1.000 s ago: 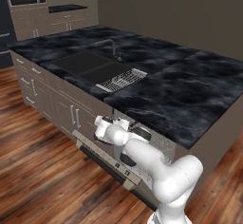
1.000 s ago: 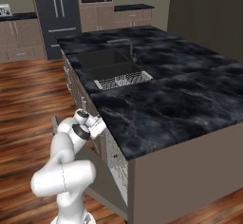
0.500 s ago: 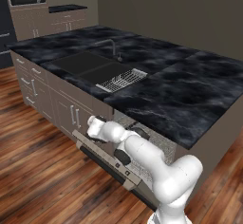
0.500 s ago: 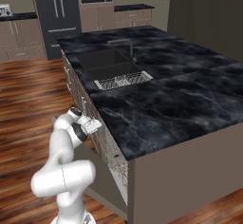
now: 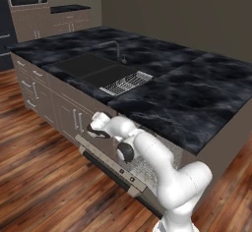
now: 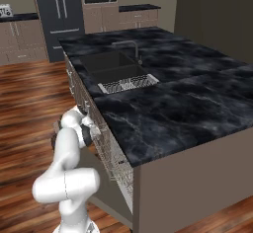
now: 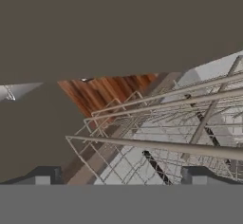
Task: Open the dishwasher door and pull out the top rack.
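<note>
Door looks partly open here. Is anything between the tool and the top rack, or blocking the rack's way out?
Nothing visible does. The tool looks straight at the rack wires, with no object between. The door is tilted outward below it, and only wooden floor lies in front.

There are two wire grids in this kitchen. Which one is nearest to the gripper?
The top rack, the light-grey wire basket inside the dishwasher under the counter, right at the gripper. The other, the white dish drainer, lies up in the sink.

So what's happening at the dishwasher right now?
Gripper open, empty, at the top rack. Dishwasher door hangs part open. Rack not yet pulled out.
</note>
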